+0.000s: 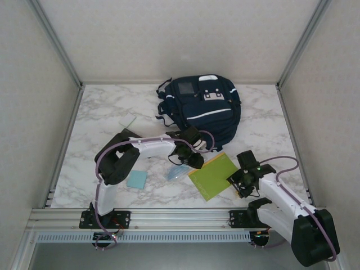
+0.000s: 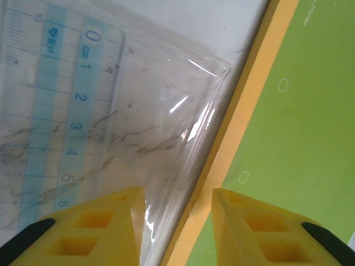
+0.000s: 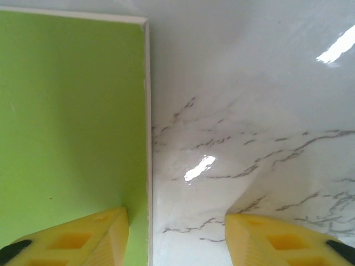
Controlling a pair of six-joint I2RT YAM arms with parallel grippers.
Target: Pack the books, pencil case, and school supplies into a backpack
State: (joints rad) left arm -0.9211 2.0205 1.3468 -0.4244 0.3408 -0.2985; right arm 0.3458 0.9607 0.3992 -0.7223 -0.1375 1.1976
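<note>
The navy backpack (image 1: 203, 107) lies at the back of the table. In front of it the lime-green notebook (image 1: 215, 174) (image 2: 299, 133) (image 3: 72, 111) rests on the table, its orange-yellow spine along one edge (image 2: 239, 130). A clear packet (image 1: 176, 172) (image 2: 138, 111) holding a bluish ruler lies against that edge. My left gripper (image 1: 192, 160) (image 2: 178, 221) is open, its fingers straddling the packet's corner and the orange edge. My right gripper (image 1: 239, 183) (image 3: 177, 233) is open astride the notebook's right edge, one finger over green, one over marble. The pencil case is the clear packet.
A light-blue square pad (image 1: 136, 179) lies left of the packet. A pale greenish sheet (image 1: 128, 121) sits further back on the left. Aluminium frame posts and white walls bound the marble table (image 1: 264, 129). The table's metal front rail (image 1: 180, 216) runs by the arm bases.
</note>
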